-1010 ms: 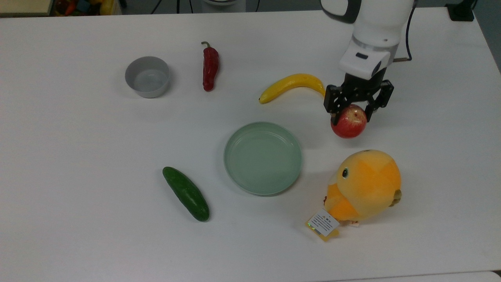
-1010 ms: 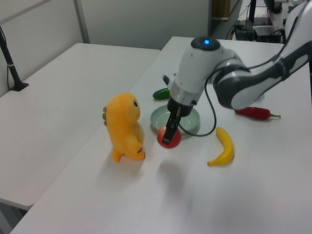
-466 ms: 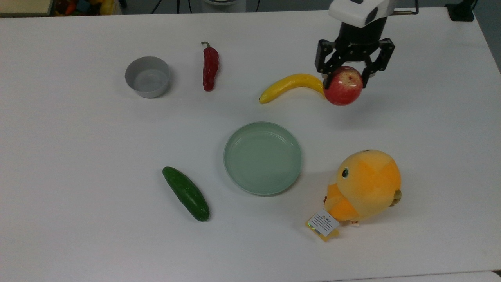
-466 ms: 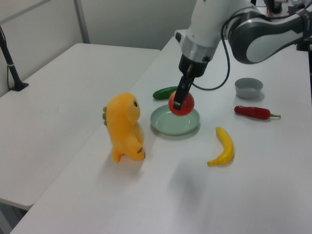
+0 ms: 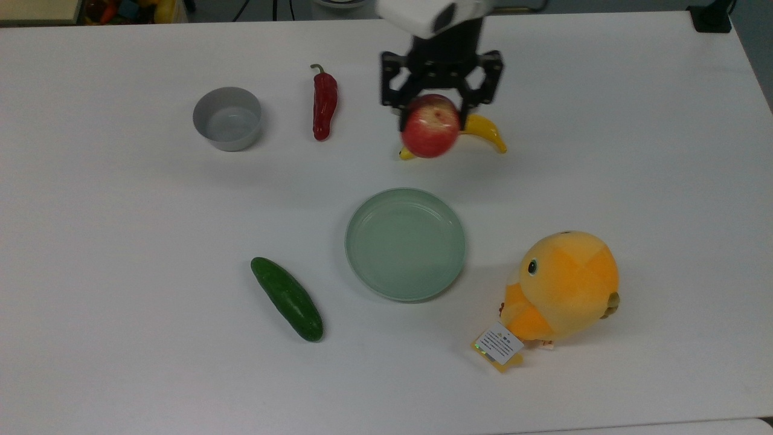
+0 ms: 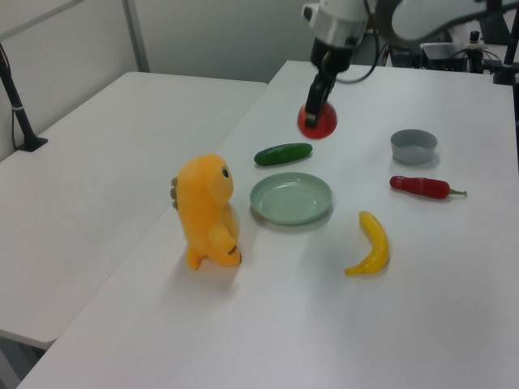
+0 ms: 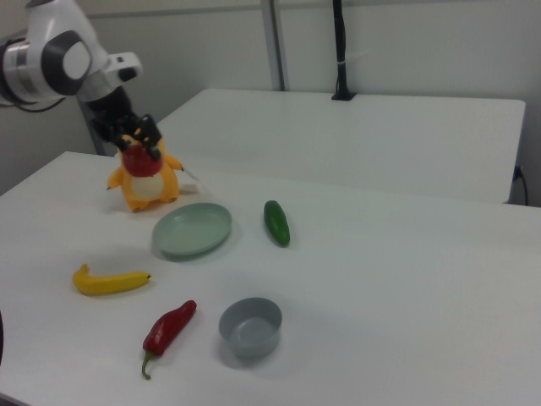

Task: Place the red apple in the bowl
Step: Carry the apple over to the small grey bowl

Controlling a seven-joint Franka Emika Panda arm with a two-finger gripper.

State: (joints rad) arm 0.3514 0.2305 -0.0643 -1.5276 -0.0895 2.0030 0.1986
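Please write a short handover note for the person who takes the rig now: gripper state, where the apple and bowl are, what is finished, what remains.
Gripper: shut on the red apple, held in the air above the table.
Bowl: empty, at the top view's left, beyond the red chili pepper.
Done: apple picked up and lifted.
Left: carry it toward the top view's left, past the pepper, to above the bowl, lower it and release. The bowl looks barely wider than the apple, so centre it carefully.

- A robot lab or test room, going by the plain white tables (image 6: 105, 146) pushed side by side.
- Bare grey partition walls (image 7: 406, 42) stand at the far side.
- Cables and equipment (image 6: 422, 44) crowd the far right of the left view.
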